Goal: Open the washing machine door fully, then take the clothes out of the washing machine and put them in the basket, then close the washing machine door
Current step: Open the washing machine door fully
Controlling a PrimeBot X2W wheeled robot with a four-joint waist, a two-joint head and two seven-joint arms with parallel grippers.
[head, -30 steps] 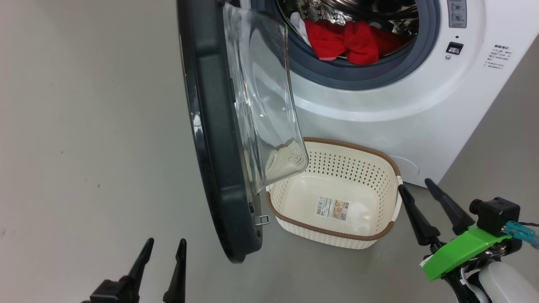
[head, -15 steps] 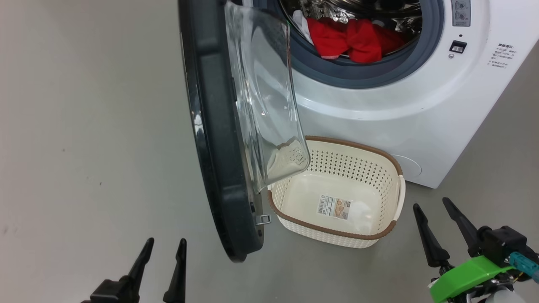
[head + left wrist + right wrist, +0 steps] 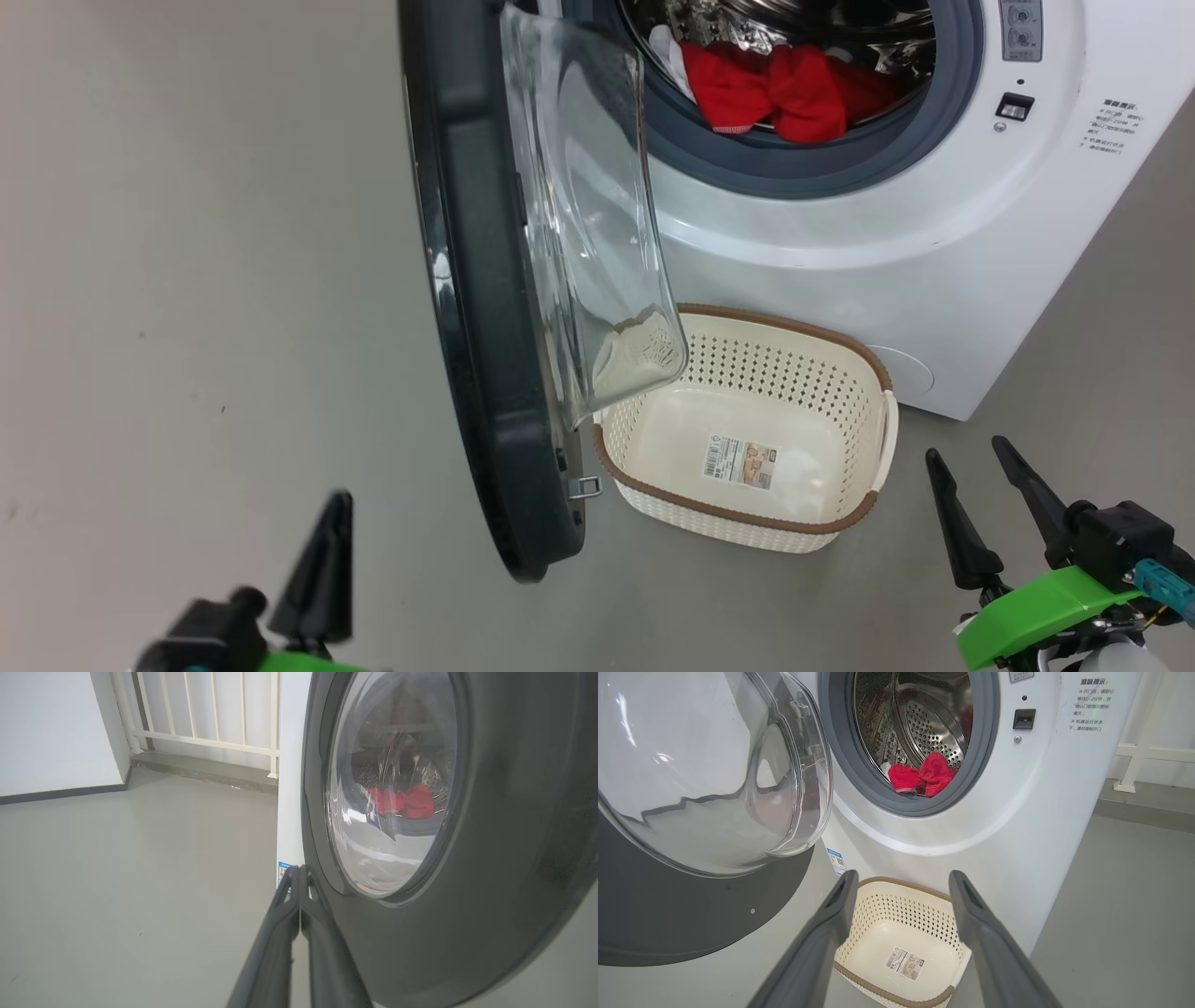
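Observation:
The washing machine [image 3: 840, 252] stands open, its door [image 3: 476, 327] swung out edge-on toward me, the glass bowl [image 3: 588, 215] bulging right and the metal latch [image 3: 583, 485] low on the rim. Red clothes [image 3: 775, 89] lie at the drum's front lip, also visible in the right wrist view [image 3: 924, 772]. The cream basket [image 3: 747, 518] sits on the floor below the opening with only its paper label inside. My left gripper [image 3: 329, 523] is shut on nothing, left of the door's outer face [image 3: 467, 858]. My right gripper [image 3: 971, 453] is open, right of the basket [image 3: 901, 884].
Grey floor [image 3: 187, 280] stretches left of the door. A white railing [image 3: 210, 718] on a low ledge and a white wall [image 3: 46, 728] stand beyond the machine's side. Another railing post [image 3: 1134, 751] stands right of the washer. A blue label sticker [image 3: 837, 858] marks the front.
My left gripper's fingers, apart before, have come together and the wrist has turned. The right gripper dropped back toward me, away from the basket's right end, then held still.

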